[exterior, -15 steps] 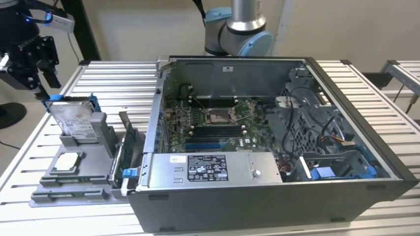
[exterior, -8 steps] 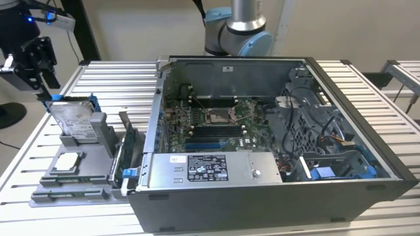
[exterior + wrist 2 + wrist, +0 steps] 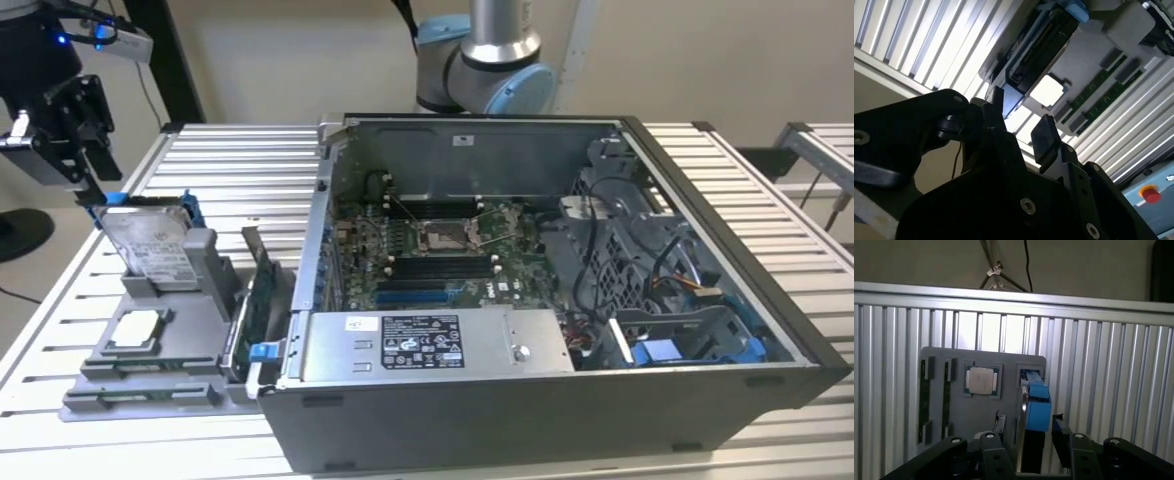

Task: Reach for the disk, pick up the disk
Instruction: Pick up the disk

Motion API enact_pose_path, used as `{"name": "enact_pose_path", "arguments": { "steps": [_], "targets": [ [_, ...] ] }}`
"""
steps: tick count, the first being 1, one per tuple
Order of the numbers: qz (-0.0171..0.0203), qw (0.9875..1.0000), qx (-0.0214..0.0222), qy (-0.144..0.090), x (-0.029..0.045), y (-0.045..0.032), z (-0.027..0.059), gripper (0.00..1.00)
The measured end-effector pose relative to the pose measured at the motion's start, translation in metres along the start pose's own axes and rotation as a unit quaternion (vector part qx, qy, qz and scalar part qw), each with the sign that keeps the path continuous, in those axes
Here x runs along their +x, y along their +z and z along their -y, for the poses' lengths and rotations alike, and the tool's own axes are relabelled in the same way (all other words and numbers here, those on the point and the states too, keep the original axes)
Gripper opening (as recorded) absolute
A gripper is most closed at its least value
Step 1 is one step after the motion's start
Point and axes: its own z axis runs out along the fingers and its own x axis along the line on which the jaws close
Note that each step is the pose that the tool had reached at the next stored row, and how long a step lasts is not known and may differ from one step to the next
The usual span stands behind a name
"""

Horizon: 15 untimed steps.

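**Open gripper poised over the disk**

The gripper (image 3: 91, 186) hung at the exterior view's left, jaws spread wide and holding nothing. In the first wrist view its two black fingers (image 3: 999, 424) stood on either side of the disk's top edge, with a gap showing on each side, so there was no grip on it. Right below sat the disk (image 3: 147, 240), upright on its edge in a slot of the grey holder (image 3: 180, 345), silver face and white label showing and blue carrier (image 3: 1037, 407) framing it. Just beside it, flat in the same holder, lay the square processor chip (image 3: 138, 330). The holder rested on the slatted metal table (image 3: 240, 160), hard against the open computer case (image 3: 534, 400) on the exterior view's right.
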Motion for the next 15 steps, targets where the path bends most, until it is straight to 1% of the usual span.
{"name": "enact_pose_path", "arguments": {
  "steps": [1, 5, 7, 10, 15],
  "targets": [
    [-0.0002, 1.0000, 0.0000, 0.000, 0.0000, 0.0000, 0.0000, 1.00],
    [-0.0008, 1.0000, 0.0000, 0.000, 0.0000, 0.0000, 0.0000, 1.00],
    [-0.0006, 1.0000, 0.0000, 0.000, -0.0001, 0.0014, 0.0000, 1.00],
    [-0.0006, 1.0000, -0.0001, 0.000, -0.0009, 0.0068, -0.0001, 1.00],
    [-0.0006, 1.0000, 0.0000, 0.003, -0.0072, 0.0159, -0.0005, 1.00]
  ]
}}
